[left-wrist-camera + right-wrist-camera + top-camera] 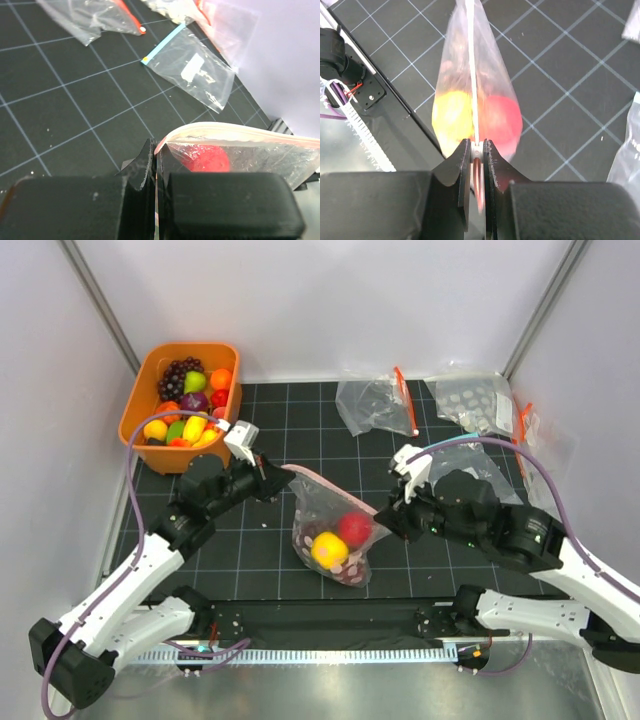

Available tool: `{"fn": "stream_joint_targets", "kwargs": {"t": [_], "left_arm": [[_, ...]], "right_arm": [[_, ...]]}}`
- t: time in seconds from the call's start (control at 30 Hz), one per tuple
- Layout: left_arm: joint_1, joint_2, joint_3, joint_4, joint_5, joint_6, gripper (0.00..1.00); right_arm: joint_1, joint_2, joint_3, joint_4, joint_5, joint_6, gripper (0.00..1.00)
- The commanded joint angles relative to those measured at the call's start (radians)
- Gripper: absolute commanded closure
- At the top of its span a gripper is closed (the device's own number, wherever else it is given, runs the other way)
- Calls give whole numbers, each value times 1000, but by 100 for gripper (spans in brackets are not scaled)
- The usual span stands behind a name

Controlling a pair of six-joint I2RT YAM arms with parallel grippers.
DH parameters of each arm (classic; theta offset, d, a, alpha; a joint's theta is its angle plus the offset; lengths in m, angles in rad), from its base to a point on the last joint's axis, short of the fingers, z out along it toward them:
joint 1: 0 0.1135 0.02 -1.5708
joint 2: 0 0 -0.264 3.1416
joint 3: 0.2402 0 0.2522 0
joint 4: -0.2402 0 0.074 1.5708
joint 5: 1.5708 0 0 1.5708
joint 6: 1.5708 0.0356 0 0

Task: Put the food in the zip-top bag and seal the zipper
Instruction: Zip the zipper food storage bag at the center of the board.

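Left end effector (pixel 274 480) clenched on one end of the zipper (pixel 330 487); right end effector (pixel 388 517) clenched on the other. Zip-top bag (pixel 318 515) mid-frame, food (pixel 330 550) inside. Hold strip taut; slide one pinch along firmly.

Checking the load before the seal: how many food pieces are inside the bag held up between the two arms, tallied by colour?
Inside the zip-top bag:
Yellow piece: 1
Red piece: 1
Total: 2
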Motion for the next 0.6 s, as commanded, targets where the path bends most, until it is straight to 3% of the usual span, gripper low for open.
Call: {"fn": "stream_joint_targets", "kwargs": {"t": [0.0, 0.4, 0.47, 0.5, 0.57], "left_arm": [[36, 6, 30, -51, -191, 4, 100], [36, -1, 32, -69, -200, -2, 100], [36, -6, 35, -72, -200, -3, 100], [36, -6, 40, -75, -204, -3, 100], [36, 3, 46, -78, -212, -5, 100]], "right_arm": [[1, -70, -15, -117, 53, 74, 99], [1, -199, -63, -145, 82, 123, 98], [1, -207, -72, -126, 80, 126, 83], [0, -207, -74, -108, 80, 126, 64], [0, -202, -78, -88, 85, 128, 50]]}}
